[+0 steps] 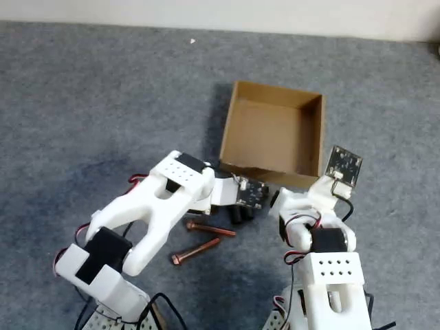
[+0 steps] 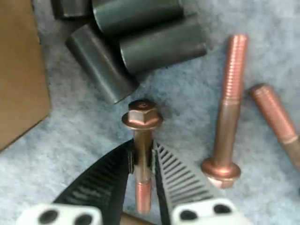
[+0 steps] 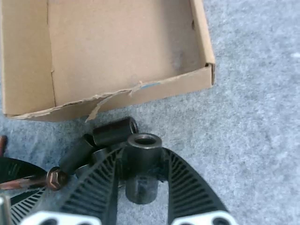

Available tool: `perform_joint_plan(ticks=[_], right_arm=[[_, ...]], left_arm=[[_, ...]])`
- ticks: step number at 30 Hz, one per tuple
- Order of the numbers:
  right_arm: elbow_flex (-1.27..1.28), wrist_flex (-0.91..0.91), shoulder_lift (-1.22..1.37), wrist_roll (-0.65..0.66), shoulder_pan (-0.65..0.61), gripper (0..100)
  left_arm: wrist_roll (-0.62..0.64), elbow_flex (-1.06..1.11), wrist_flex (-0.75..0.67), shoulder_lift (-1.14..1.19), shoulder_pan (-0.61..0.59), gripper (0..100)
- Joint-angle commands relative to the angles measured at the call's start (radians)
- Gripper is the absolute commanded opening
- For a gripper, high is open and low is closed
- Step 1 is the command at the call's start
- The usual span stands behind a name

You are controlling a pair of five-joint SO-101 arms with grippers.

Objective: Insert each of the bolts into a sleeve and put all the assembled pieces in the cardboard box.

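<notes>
loose bolts (image 1: 210, 229): three copper-coloured ones lie flat on the bench, nearest the arms' bases. They are close to each other but not touching. The nearest one (image 1: 196, 250) sits by the left arm's forearm.
left end effector (image 2: 142, 146): its ribbed black fingers are clamped on a bolt's shank just under the flange.
held bolt (image 2: 142, 119): copper-coloured with a hex head. The head sticks out past the fingertips towards the sleeve cluster, and the threaded end lies back between the fingers. Whether it is clear of the bench cannot be told.
right end effector (image 3: 143, 151): its fingers are clamped on either side of a dark sleeve. It sits beside the left one, just short of the box.
held sleeve (image 3: 140, 183): a dark metal tube pinched between the two fingers. Its open bore shows at the end by the fingertips.
loose sleeves (image 2: 161, 44): several dark tubes lie on their sides in a tight cluster, touching one another. They sit between the two end effectors and the box's near wall.
cardboard box (image 1: 269, 176): open-topped, just beyond the sleeves. Its near rim is torn and ragged.
bench (image 1: 103, 103): covered in grey felt-like fabric, running back to a pale wall.
</notes>
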Motion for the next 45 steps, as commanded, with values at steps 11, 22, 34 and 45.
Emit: perform_joint_plan(ticks=[11, 22, 34, 45], right_arm=[[-0.016, -0.018, -0.033, -0.005, 0.051, 0.4], [-0.081, 0.088, -0.159, -0.005, 0.05, 0.4], [-0.001, 0.027, -0.691, 0.002, -0.34, 0.4], [0.38, -0.401, -0.785, 0.446, -0.516, 0.4]], left_arm=[[0.295, 0.035, 0.081, -0.453, -0.084, 1], [0.796, 0.182, 0.078, -0.932, -0.183, 1], [1.257, 0.205, -0.005, -1.333, -0.197, 1], [1.505, 0.493, -0.31, -1.647, -0.189, 1]])
